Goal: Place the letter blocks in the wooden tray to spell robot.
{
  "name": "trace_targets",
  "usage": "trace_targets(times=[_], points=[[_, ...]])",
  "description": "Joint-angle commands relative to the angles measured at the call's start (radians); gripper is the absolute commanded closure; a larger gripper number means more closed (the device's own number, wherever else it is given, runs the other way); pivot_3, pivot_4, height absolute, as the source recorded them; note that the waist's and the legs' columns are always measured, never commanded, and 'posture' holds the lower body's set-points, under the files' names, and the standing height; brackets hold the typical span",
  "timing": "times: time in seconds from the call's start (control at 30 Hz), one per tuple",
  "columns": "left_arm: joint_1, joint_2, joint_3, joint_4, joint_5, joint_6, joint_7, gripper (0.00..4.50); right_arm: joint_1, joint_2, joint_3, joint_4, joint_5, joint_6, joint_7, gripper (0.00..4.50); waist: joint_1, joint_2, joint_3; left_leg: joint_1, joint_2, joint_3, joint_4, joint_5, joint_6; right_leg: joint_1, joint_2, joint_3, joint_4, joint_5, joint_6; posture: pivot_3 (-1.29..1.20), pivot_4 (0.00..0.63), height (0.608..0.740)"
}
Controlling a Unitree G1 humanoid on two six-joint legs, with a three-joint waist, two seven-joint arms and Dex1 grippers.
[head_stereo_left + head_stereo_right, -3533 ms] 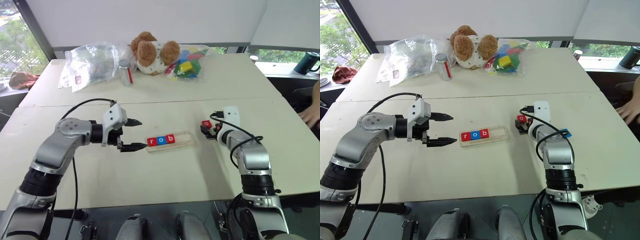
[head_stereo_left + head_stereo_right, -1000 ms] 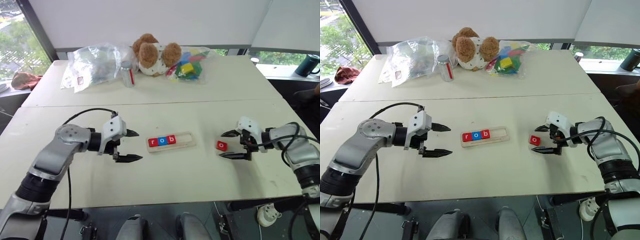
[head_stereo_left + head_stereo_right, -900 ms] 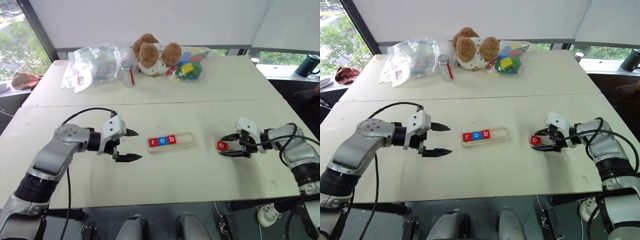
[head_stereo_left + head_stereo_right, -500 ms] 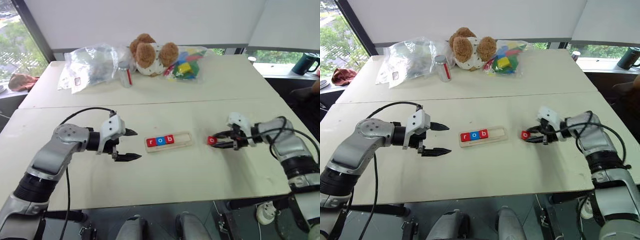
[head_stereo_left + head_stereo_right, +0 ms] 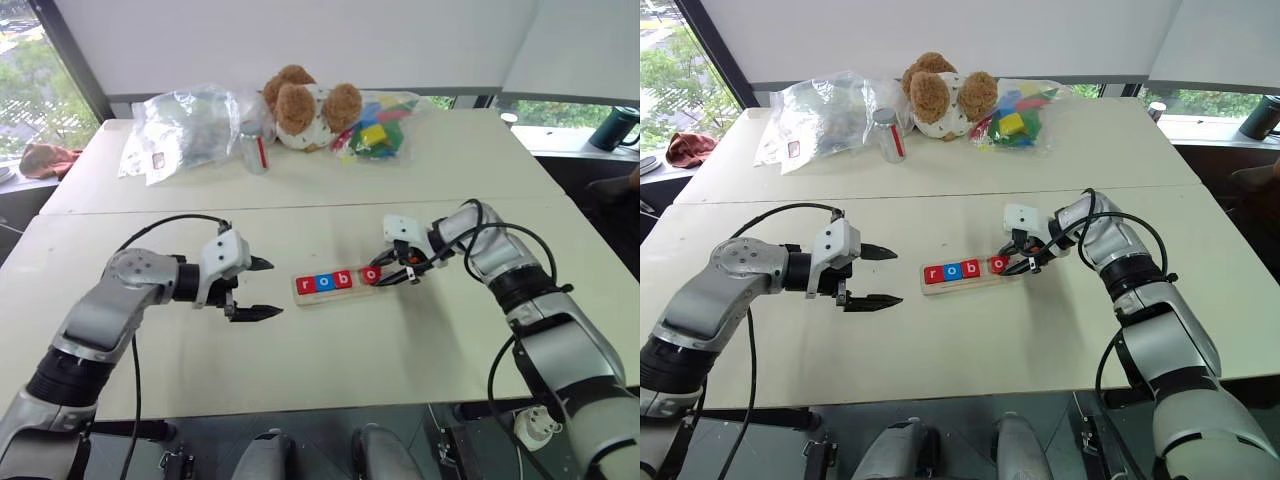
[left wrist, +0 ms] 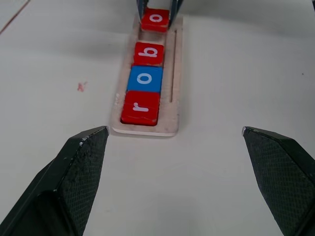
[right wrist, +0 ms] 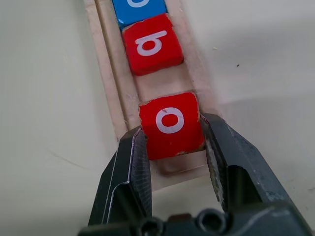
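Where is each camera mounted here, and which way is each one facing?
Left and right eye views: on the head, looking down over the table, both arms showing.
Left wrist view: looks along the open left end effector down the wooden tray from its r end.
Right wrist view: looks down between fingers gripping the red o block over the tray.
Shared: tray and o block.
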Motion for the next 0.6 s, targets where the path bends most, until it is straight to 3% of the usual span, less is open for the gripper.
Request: trace_targets(times=[0.03,0.6], points=[[0.009,0.009,0.04,-0.044,-0.015,0.005,0.016,0.0,-0.049,0.028,-0.002,0.048,-0.017,-0.046,0.002,3.4,0.0,0.0,0.0,0.0,0.0,0.0,0.0,0.0,0.0,0.0,0.0,0.0,0.0,0.0,0.0,0.0,0.15,0.74],[0.035,0.004,0.036,-0.054,-0.014,-0.001,0.049,0.0,-0.081,0.106,-0.015,0.108,-0.028,-0.044,0.049,3.4,-0.002,0.0,0.0,0.0,0.0,0.0,0.0,0.0,0.0,0.0,0.0,0.0,0.0,0.0,0.0,0.0,0.15,0.74]])
